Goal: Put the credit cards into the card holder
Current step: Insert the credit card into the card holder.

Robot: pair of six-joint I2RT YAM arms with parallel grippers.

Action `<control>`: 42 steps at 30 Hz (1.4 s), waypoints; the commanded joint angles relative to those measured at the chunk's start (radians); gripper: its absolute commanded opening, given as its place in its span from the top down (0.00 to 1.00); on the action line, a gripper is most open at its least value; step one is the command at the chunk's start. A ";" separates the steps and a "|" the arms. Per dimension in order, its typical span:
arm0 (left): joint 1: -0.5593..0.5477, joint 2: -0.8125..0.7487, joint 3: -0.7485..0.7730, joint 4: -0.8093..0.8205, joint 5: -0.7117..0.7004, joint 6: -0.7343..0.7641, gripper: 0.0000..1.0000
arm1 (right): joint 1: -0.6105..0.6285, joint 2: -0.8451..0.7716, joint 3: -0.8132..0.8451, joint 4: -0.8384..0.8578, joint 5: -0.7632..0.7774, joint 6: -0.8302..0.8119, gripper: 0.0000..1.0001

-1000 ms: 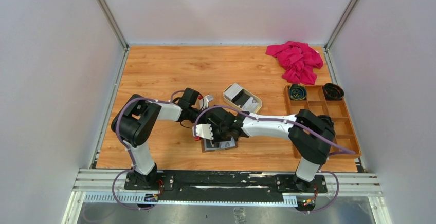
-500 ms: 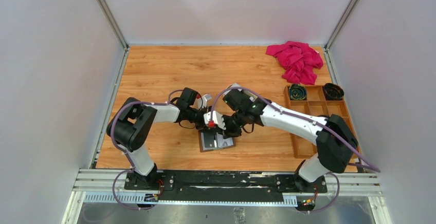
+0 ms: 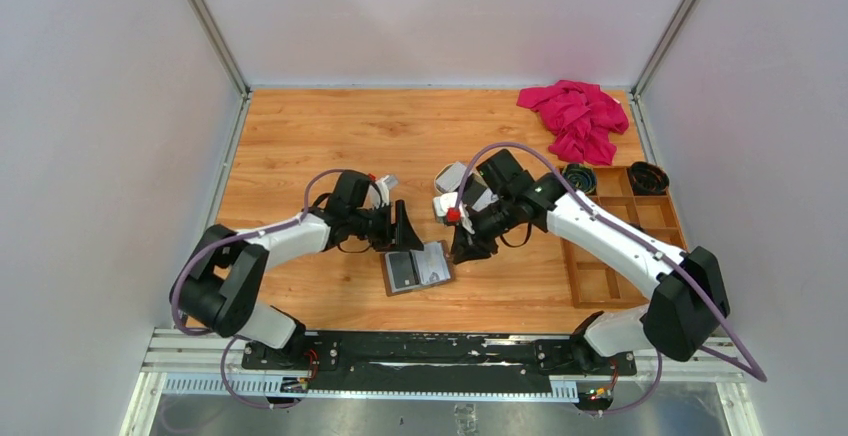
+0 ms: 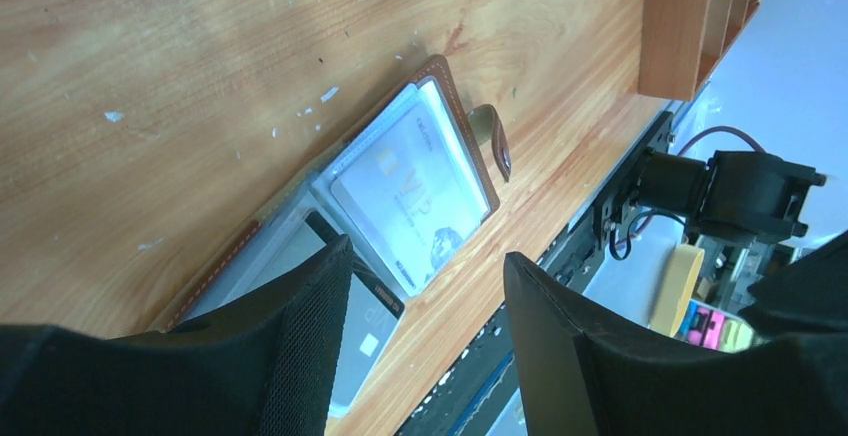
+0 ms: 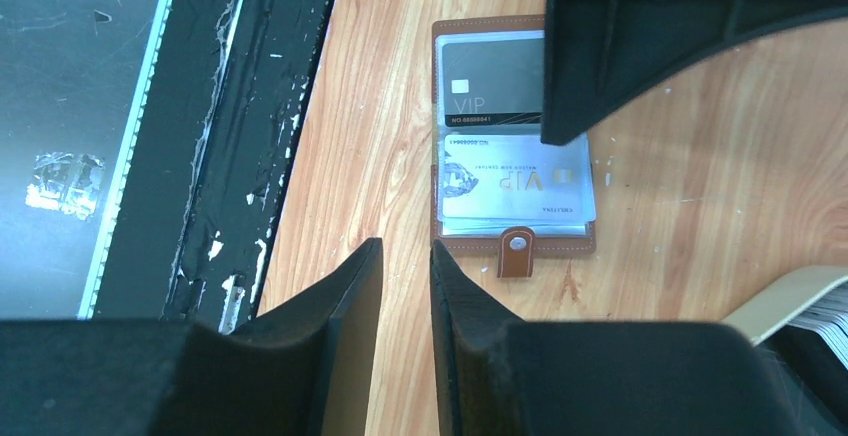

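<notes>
On the near middle of the worktop [image 3: 300, 136], the card holder [image 3: 417, 269] is lying open and flat with its inner side facing up, between the two arms. A dark card [image 5: 490, 81] marked VIP is sitting in one half, and a pale silver card [image 5: 515, 186] is sitting in the other half, both under clear pockets. The snap tab [image 5: 516, 253] is sticking out from the edge beside the pale silver card. The left fingers [image 4: 290, 356] are hanging just past the far left side of the card holder; they are standing spread wide and nothing is between them. The right fingers [image 5: 330, 356] are hanging near its far right corner; only a narrow gap is showing between them, and they are pinching nothing. Neither pair is touching the card holder. Just behind the right wrist, a cream tray [image 5: 790, 301] is resting on the worktop, partly hidden by the arm, and the edges of more cards [image 5: 828, 306] are showing inside it. At the right side, a wooden compartment box [image 3: 655, 214] is standing, with dark coiled items [image 3: 578, 178] in its two far compartments. A pink cloth [image 3: 578, 116] is lying crumpled in the far right corner.
</notes>
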 commanded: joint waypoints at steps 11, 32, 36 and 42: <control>0.003 -0.381 -0.072 -0.034 -0.094 0.065 0.33 | -0.175 -0.134 -0.079 -0.041 -0.162 -0.007 0.45; 0.010 -0.587 -0.272 0.136 -0.184 -0.135 0.10 | -0.147 0.065 -0.304 0.621 -0.178 0.981 0.33; -0.052 -0.578 -0.316 0.153 -0.243 -0.159 0.21 | -0.130 0.109 -0.319 0.691 -0.103 1.142 0.35; -0.097 -0.495 -0.350 0.247 -0.271 -0.202 0.43 | -0.096 0.217 -0.299 0.735 -0.095 1.232 0.38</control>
